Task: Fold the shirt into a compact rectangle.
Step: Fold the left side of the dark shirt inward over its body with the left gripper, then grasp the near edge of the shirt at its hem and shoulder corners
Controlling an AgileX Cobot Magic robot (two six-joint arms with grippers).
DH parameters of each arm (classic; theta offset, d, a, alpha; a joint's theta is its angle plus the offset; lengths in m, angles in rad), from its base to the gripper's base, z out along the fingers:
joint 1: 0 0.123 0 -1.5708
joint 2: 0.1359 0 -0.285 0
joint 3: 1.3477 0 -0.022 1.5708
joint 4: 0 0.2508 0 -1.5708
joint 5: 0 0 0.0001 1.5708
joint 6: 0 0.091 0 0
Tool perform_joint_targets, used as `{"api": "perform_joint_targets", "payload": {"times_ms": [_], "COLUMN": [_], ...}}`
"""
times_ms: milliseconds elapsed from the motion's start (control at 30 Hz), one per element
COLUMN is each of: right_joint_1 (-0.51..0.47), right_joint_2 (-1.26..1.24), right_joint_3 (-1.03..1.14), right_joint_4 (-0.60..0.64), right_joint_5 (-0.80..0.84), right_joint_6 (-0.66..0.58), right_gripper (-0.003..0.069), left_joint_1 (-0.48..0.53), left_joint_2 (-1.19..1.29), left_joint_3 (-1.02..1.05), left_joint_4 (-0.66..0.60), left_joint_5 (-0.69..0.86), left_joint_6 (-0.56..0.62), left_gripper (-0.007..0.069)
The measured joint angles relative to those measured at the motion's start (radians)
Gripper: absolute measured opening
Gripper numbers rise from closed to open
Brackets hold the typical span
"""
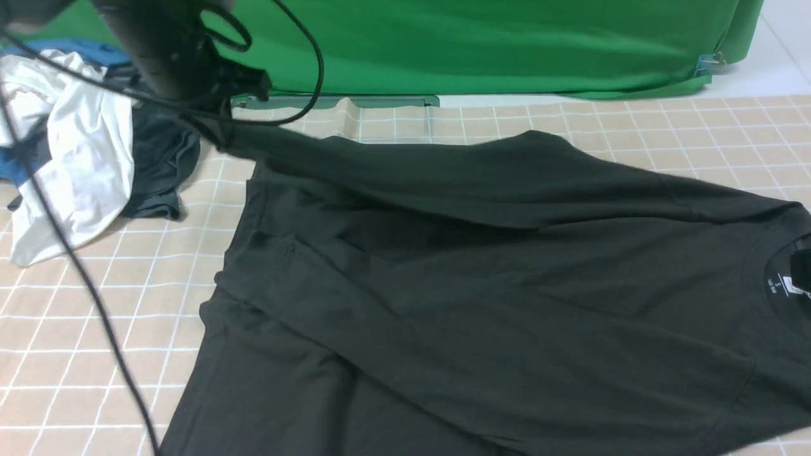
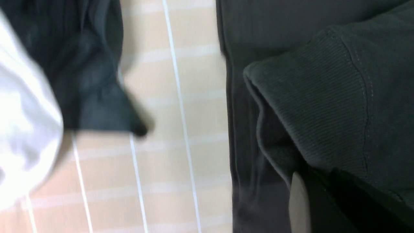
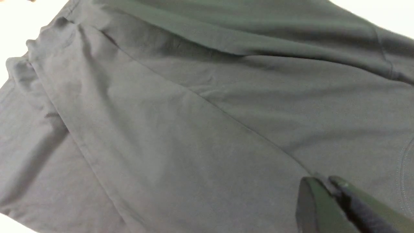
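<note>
The black shirt lies spread over the checked table cover, its collar and white neck label at the far right. My left gripper is at the back left, shut on a hemmed edge of the shirt and holding it lifted, so a long fold runs from it to the right. In the left wrist view that gripper has fabric bunched at its tips. My right gripper is shut and hovers over the shirt, where a crease runs beneath its tips. In the front view it shows only as a dark shape beside the collar.
A pile of clothes sits at the far left: a white garment, a dark grey garment and blue cloth. Black cables hang across the left side. A green backdrop closes the back edge.
</note>
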Motion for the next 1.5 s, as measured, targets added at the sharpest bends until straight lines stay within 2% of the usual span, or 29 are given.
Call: {"api": "perform_joint_targets", "payload": {"times_ms": [167,333,567,633,867,967,1067,1100,1133,1167,1200,1267,1367,1500], "right_joint_1": [0.0,0.0,0.0,0.0,0.0,0.0,0.0,0.0,0.0,0.0,0.0,0.0,0.0,-0.001], "right_joint_2": [0.0,0.0,0.001,0.01,0.105,0.188,0.277,0.311,0.332,0.377,0.417,0.49,0.592,0.745], "right_joint_3": [0.0,0.0,0.0,0.0,-0.006,-0.057,-0.148,-0.185,-0.208,-0.255,-0.295,-0.372,-0.462,-0.604], "right_joint_4": [0.0,0.0,0.0,-0.002,-0.069,-0.113,-0.153,-0.167,-0.175,-0.192,-0.206,-0.228,-0.244,-0.258], "right_joint_5": [-0.029,-0.046,-0.054,-0.07,-0.072,-0.021,0.028,0.035,0.038,0.047,0.052,0.056,0.057,0.063], "right_joint_6": [0.0,0.0,0.001,0.007,0.086,0.106,0.143,0.158,0.165,0.184,0.194,0.214,0.231,0.263], "right_gripper": [0.0071,0.0071,0.0071,0.0071,0.0071,0.0065,0.0039,0.0036,0.0036,0.0036,0.0036,0.0036,0.0052,0.0195], "left_joint_1": [-0.025,-0.06,-0.063,-0.063,-0.065,-0.065,-0.065,-0.065,-0.065,-0.062,-0.056,-0.037,-0.006,0.033], "left_joint_2": [-0.12,-0.184,-0.184,-0.181,-0.18,-0.18,-0.189,-0.194,-0.196,-0.195,-0.193,-0.171,-0.113,0.028], "left_joint_3": [0.198,0.425,0.556,0.564,0.564,0.537,0.476,0.441,0.429,0.38,0.349,0.266,0.162,0.001], "left_joint_4": [0.002,0.001,0.001,-0.001,0.03,0.071,0.082,0.081,0.081,0.076,0.072,0.054,0.028,0.012], "left_joint_5": [-0.002,-0.1,-0.164,-0.162,-0.153,-0.146,-0.167,-0.183,-0.189,-0.207,-0.214,-0.216,-0.216,-0.215], "left_joint_6": [-0.047,-0.093,-0.098,-0.101,-0.095,-0.092,-0.092,-0.099,-0.102,-0.11,-0.112,-0.116,-0.118,-0.119], "left_gripper": [0.0031,0.0031,0.0045,0.0081,0.0327,0.0359,0.0293,0.0233,0.0211,0.0125,0.0078,0.0033,0.0016,0.0029]}}
